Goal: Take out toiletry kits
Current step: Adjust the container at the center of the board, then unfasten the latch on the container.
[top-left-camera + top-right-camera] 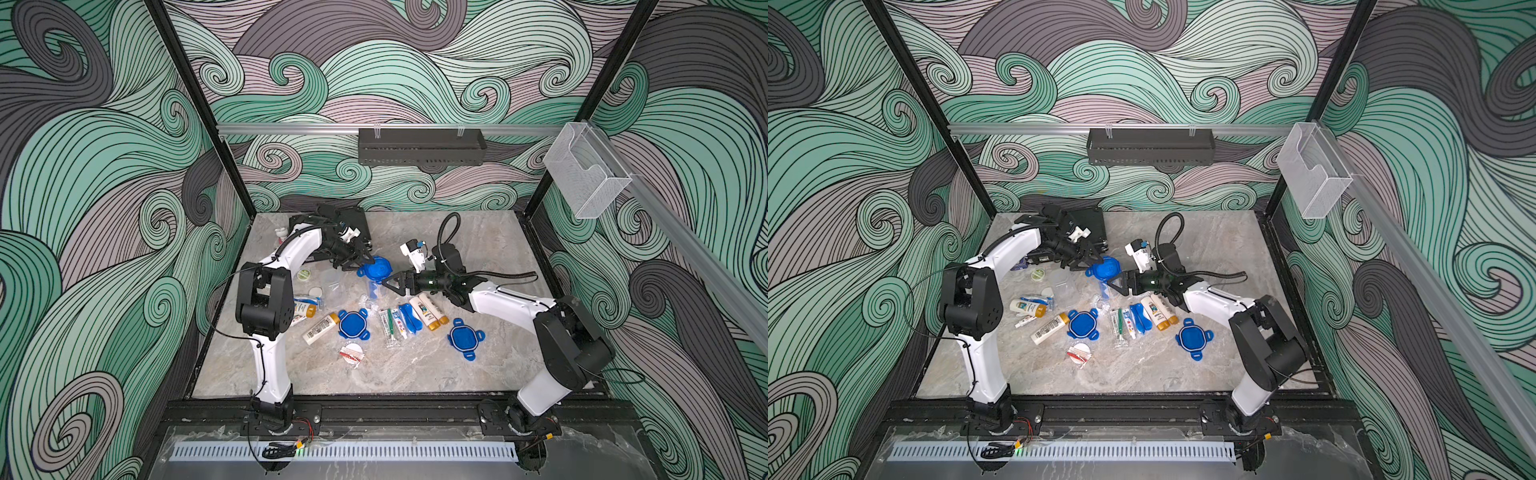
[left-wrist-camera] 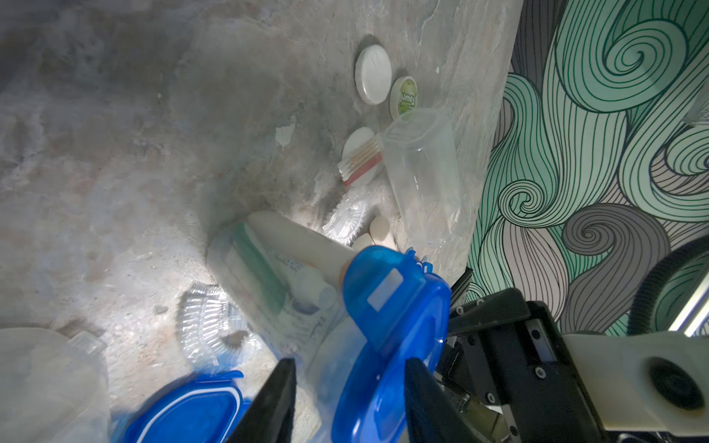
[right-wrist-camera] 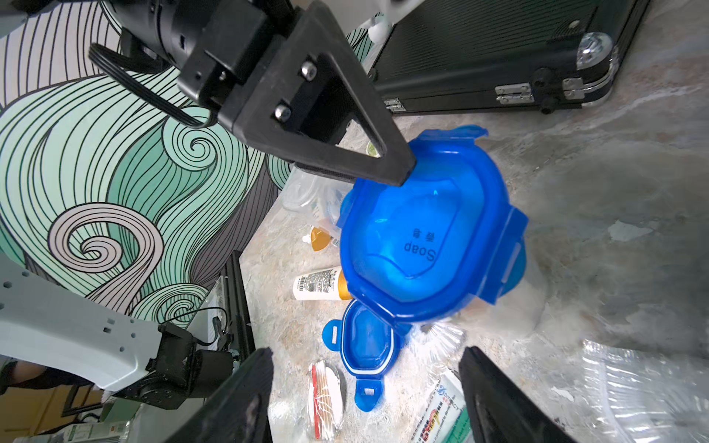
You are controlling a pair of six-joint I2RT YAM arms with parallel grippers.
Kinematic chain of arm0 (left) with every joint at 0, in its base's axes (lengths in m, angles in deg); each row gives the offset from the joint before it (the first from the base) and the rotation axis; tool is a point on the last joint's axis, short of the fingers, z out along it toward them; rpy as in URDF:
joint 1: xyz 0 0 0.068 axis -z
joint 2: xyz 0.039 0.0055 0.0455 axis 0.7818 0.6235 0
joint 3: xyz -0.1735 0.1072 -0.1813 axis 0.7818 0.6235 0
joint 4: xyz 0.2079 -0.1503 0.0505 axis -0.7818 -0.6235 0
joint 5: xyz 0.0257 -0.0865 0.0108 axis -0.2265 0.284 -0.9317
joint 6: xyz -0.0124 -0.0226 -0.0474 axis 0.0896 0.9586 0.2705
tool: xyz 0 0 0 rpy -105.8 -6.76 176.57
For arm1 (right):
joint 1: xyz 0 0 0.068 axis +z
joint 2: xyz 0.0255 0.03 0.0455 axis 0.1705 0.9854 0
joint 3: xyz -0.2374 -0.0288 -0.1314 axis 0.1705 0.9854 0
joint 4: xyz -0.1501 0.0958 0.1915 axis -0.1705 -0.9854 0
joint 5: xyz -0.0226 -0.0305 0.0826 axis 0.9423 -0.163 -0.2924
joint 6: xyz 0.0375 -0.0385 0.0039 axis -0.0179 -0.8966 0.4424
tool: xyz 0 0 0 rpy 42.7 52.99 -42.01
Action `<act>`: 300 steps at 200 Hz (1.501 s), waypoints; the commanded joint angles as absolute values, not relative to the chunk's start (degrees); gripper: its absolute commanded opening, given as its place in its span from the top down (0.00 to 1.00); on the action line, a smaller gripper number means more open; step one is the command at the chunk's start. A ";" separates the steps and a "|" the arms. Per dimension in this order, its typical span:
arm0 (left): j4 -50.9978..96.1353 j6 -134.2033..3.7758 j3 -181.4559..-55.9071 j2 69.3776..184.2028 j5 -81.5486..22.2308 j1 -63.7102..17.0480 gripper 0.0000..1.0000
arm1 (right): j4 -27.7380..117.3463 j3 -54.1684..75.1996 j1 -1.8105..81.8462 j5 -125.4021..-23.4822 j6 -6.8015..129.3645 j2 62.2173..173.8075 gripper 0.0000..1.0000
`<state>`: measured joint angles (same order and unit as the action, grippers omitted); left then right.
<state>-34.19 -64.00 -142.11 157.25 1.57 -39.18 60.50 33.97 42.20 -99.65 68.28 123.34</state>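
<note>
Over the desk [image 1: 415, 374], left end effector [image 2: 349, 364] straddles a clear plastic tub's [image 2: 245, 276] blue lid [image 3: 422, 230], grip unclear; right end effector [image 3: 366, 351] gapes; prising likely next.

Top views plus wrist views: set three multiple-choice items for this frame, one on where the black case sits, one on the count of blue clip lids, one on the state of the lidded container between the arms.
1. The black case lies: A) on the far left part of the table B) on the wall shelf C) at the front rail.
2. Blue clip lids in a top view: A) one B) three C) six.
3. The clear container under the Soap lid is: A) empty B) holding toiletries C) crushed flat.
Key: 1 A, both top views show it there. 2 B, the Soap lid plus two loose on the table. 3 B, a wrapped green toothbrush and a white bottle show through its wall.
</note>
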 commanded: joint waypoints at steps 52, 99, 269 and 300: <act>-29.93 -60.16 -143.93 146.80 10.74 -40.79 0.57 | 73.68 41.26 45.14 -99.17 73.66 122.03 0.22; -18.75 -53.29 -140.77 150.64 17.46 -37.11 0.68 | 83.38 40.18 48.58 -95.93 78.51 126.58 0.20; -1.10 -45.55 -122.25 156.75 16.56 -36.88 0.79 | 100.22 37.59 48.91 -92.22 91.72 134.85 0.18; 0.61 -44.75 -119.17 156.17 15.14 -36.92 0.82 | 97.93 37.32 49.18 -91.43 91.25 134.28 0.18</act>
